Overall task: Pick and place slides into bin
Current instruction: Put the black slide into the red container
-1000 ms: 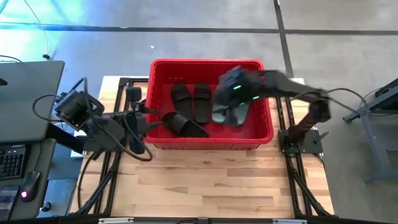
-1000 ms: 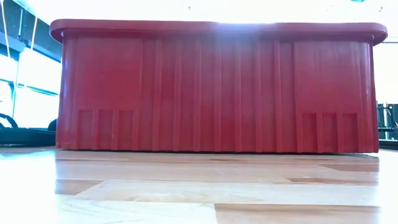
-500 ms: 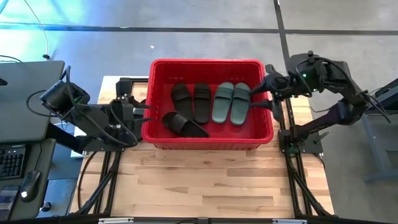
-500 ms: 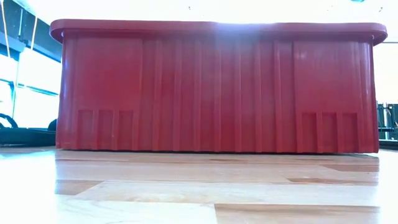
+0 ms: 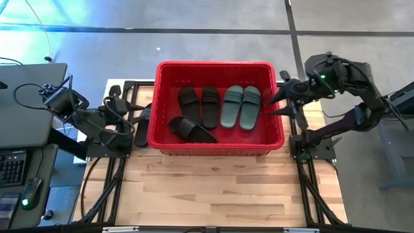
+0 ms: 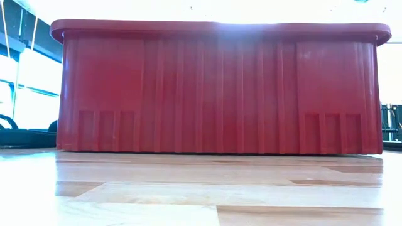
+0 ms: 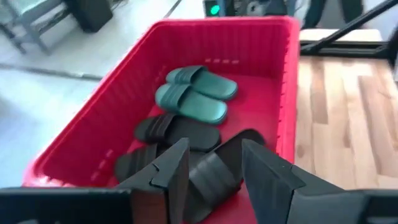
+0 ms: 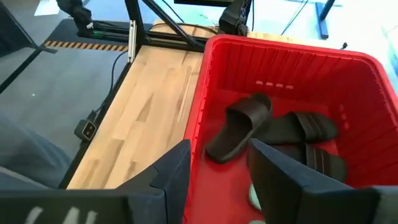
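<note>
The red bin stands at the far middle of the table and fills the low view. In it lie two sage-green slides side by side, two black slides side by side, and a third black slide aslant near the front left. A dark long shape lies outside the bin's left wall; I cannot tell whether it is a slide. My left gripper is open and empty, left of the bin. My right gripper is open and empty, its fingertips over the bin's right rim.
Bare wooden tabletop stretches between the bin and the near edge. Black frame rails run along both table sides. A desk with a keyboard stands beyond the left edge.
My right gripper, which was over the green slides inside the bin, has drawn back toward the table's right edge and now has its fingertips over the bin's right rim. My left gripper has drawn back from the bin's left wall toward the table's left edge. The slides in the bin lie still.
</note>
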`<state>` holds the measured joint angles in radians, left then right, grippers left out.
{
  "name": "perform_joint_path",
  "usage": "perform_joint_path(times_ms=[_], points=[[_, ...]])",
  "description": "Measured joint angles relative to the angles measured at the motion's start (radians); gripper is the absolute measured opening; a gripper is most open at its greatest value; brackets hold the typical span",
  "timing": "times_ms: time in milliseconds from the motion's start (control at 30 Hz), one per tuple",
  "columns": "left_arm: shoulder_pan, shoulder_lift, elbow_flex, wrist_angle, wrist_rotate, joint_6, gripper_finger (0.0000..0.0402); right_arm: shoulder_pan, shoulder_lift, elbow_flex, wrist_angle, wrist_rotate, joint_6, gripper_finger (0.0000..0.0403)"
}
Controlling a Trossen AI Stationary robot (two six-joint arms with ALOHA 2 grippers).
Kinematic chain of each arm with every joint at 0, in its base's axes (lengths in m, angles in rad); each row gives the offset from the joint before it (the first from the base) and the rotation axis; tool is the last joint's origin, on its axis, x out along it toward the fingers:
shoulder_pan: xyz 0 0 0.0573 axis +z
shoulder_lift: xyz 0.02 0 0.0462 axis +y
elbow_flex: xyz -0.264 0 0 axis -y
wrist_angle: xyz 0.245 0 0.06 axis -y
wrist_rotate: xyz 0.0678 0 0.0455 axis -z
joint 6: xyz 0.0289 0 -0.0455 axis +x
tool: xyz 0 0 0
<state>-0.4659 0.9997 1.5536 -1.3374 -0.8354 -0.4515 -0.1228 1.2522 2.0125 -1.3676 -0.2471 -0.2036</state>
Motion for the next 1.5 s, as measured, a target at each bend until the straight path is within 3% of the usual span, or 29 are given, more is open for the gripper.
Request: perform_joint_path(times_ms=[167,333,467,700,833,1000,1233,1500], points=[[0.001,-0.076,-0.119,0.117,0.027,0.081,0.0131,-0.033,-0.100,0.000,-0.030,0.060,0.068,0.0129],[0.001,-0.116,-0.141,0.034,0.024,0.071,0.0131,-0.035,-0.196,-0.035,0.029,0.160,0.136,0.0122],[0.001,-0.122,-0.141,-0.026,0.023,0.049,0.0131,-0.033,-0.299,-0.308,0.185,0.112,0.115,0.0122],[0.001,-0.132,-0.142,-0.067,0.064,-0.106,0.0131,-0.033,-0.539,-0.823,0.681,0.062,0.171,0.0122],[0.001,-0.133,-0.142,-0.234,0.166,-0.207,0.0131,-0.033,-0.637,-1.040,0.945,0.061,0.253,0.0122],[0.001,-0.130,-0.195,-0.210,0.234,-0.136,0.0131,-0.033,-0.698,-1.233,1.186,0.082,0.321,0.0122],[0.001,-0.080,-0.341,-0.232,0.297,-0.168,0.0131,-0.033,-0.703,-1.372,1.397,0.083,0.445,0.0122],[0.000,-0.069,-0.552,-0.234,0.574,-0.359,0.0131,-0.033,-0.704,-1.374,1.412,0.073,0.502,0.0122]])
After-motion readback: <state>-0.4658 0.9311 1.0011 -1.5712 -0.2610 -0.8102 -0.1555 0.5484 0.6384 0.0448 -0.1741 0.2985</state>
